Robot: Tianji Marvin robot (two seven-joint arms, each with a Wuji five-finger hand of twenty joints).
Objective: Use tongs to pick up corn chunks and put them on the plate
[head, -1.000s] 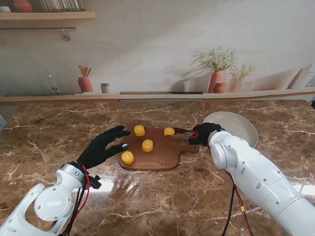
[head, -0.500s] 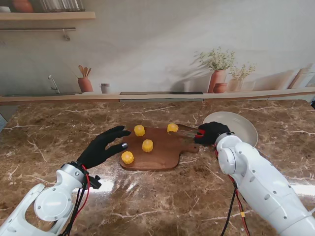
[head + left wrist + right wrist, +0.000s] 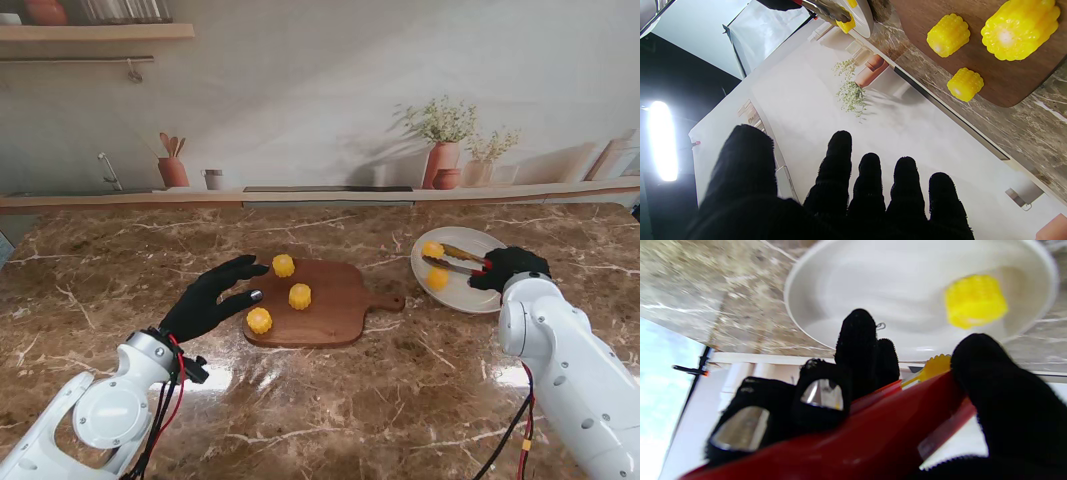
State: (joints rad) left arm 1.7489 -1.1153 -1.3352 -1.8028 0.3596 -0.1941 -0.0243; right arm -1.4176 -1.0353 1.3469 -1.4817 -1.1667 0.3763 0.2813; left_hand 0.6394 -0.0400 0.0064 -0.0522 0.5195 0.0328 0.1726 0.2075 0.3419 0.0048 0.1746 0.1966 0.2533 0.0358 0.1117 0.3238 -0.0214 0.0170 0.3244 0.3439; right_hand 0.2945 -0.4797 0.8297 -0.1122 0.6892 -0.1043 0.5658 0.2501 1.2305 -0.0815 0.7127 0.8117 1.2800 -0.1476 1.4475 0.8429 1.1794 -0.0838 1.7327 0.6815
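Holding tongs over plate, right hand clamped on red handles, chunk pinched at tips.
Risking chunk rolling off rim or knocking plated chunk on release; left hand spread, idling beside board on bench, three yellow ribbed chunks waiting.

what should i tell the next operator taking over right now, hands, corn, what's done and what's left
Left hand: open, holding nothing, at the left edge of the cutting board.
Right hand: shut on the tongs, which reach over the white plate.
Corn: three chunks remain on the board. One chunk lies on the plate; another sits at the tong tips over the plate, release not clear.
Done: one chunk plated, a second arriving.
Left: drop that one, then move the three from the board.
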